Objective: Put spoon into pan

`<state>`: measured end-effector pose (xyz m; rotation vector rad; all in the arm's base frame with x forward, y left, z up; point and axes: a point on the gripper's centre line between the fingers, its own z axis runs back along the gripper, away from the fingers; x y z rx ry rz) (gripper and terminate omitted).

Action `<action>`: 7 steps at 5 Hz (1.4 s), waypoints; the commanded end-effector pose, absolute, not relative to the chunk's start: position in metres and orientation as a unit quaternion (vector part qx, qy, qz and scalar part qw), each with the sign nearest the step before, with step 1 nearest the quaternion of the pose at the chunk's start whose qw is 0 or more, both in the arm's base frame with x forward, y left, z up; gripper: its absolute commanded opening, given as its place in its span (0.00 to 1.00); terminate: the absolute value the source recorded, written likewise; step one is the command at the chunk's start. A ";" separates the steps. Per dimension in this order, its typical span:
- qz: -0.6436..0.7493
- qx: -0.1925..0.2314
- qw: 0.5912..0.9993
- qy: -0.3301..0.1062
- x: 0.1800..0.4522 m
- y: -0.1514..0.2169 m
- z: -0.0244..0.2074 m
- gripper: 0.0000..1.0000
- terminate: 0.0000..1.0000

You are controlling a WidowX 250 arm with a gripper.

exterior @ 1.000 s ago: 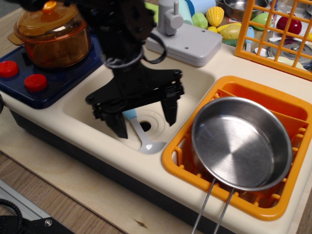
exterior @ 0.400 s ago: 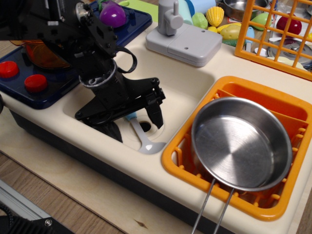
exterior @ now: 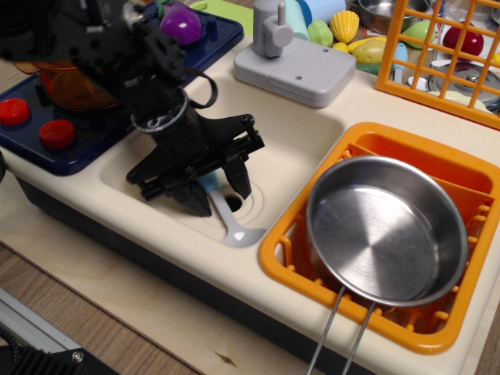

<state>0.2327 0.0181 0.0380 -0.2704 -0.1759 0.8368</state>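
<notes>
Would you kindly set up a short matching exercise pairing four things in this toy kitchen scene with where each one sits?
Things:
1. spoon
2. pan
3. pincer
4. purple eggplant

Places:
A. on the blue stove
B. lying in the sink
C. in the orange rack
D. low over the spoon's handle

Pairs: 1-B, 2-C, 3-D, 4-A
</notes>
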 end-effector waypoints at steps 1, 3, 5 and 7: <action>0.346 -0.072 0.935 -0.022 0.235 0.005 0.030 0.00 0.00; 0.363 -0.020 0.931 -0.025 0.233 -0.015 0.060 0.00 0.00; 0.380 0.053 0.921 -0.066 0.221 -0.009 0.113 0.00 0.00; 0.403 0.083 0.904 -0.113 0.218 -0.046 0.142 0.00 0.00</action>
